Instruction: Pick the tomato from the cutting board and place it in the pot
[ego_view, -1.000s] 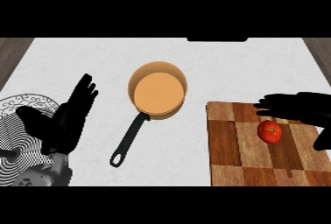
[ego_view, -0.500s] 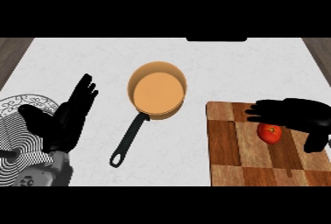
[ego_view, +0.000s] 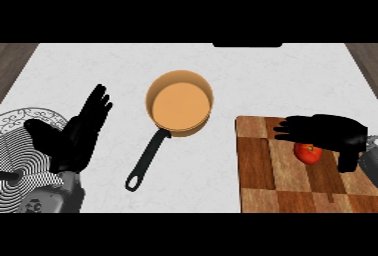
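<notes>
black fingers of the right hand (ego_view: 325, 131) arch over the tomato (ego_view: 308, 153), spread apart and, as far as the view allows, not yet closed round it. the tomato sits on the wooden cutting board (ego_view: 262, 170). to grasp well, the hand should lower and bring thumb and fingers to opposite sides before lifting. the pot (ego_view: 179, 104), orange inside with a long black handle, lies well apart on the white tabletop (ego_view: 280, 80). the left hand (ego_view: 77, 132) rests open beside a patterned plate (ego_view: 18, 150).
</notes>
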